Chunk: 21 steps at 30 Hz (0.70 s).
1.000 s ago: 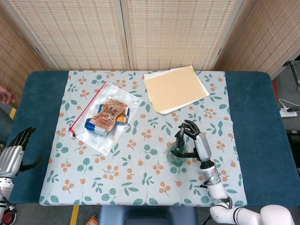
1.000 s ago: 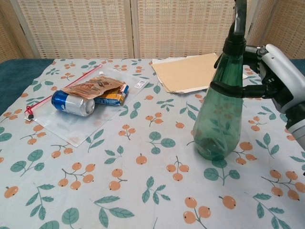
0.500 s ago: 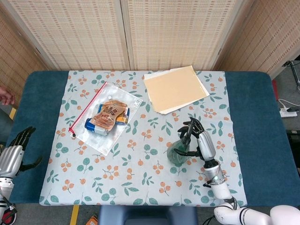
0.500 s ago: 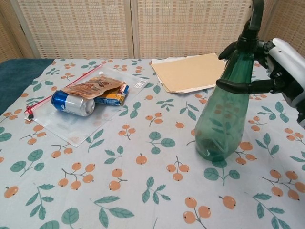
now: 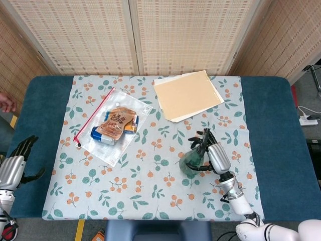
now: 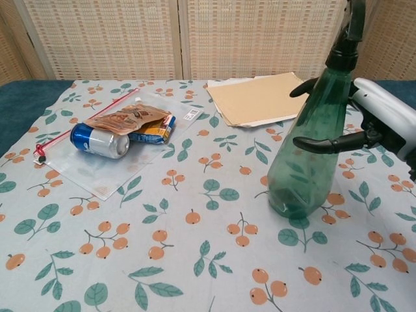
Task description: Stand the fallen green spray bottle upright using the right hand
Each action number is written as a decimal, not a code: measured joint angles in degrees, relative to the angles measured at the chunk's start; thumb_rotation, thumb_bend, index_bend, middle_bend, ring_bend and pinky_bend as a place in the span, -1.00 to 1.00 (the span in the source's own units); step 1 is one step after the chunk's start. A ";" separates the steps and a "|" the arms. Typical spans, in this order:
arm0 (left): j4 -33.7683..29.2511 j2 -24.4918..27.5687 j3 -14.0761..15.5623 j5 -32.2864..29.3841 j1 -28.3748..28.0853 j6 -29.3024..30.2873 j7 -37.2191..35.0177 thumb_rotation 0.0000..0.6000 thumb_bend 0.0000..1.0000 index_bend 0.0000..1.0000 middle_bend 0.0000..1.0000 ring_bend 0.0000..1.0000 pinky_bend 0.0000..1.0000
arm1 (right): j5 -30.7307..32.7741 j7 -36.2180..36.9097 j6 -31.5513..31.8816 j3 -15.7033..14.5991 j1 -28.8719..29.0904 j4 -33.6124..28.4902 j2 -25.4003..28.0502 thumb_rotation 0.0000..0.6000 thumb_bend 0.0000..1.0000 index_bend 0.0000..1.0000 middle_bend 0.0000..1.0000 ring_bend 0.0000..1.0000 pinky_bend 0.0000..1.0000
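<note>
Right robot hand sits just to the right of the translucent green plastic spray bottle, its dark fingers curled loosely around the bottle's body. From the chest view I cannot tell whether they are pressing the plastic or only cradling it. The bottle stands on its base on the floral-printed cloth of the table, directly on the inner side of that hand, with its long axis nearly vertical but leaning a little toward the hand, black trigger head uppermost. That lean is what the next move turns on, I'd say: the bottle has to settle straight over its base before the fingers can part and draw back rightward without dragging it over.

Well away on the left side of the table, the left robot hand rests with fingers spread, holding nothing, so the right is by far the nearer. Beyond the right hand lies a tan paper folder; far off to its left is a clear zip bag under a blue can and snack packets.
</note>
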 measured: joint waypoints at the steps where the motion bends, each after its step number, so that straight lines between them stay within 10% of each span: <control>1: -0.01 -0.01 -0.01 0.00 -0.01 0.02 0.02 1.00 -0.48 -1.00 -1.00 -0.94 -0.68 | 0.06 -0.52 -0.32 -0.08 0.02 -0.34 0.30 1.00 -1.00 -0.59 -0.24 -0.86 -1.00; 8: -0.01 -0.07 -0.09 0.10 0.01 0.26 0.01 1.00 -0.48 -1.00 -1.00 -0.94 -0.68 | 1.77 -6.10 -5.00 -0.74 0.28 -5.75 4.33 1.00 -1.00 -0.99 -0.54 -1.00 -1.00; 21: 0.05 -0.24 -0.15 0.48 0.06 0.79 0.08 1.00 -0.48 -1.00 -1.00 -0.94 -0.68 | 7.46 -18.43 -11.58 -1.31 0.03 -19.54 14.00 1.00 -1.00 -1.00 -0.80 -1.00 -1.00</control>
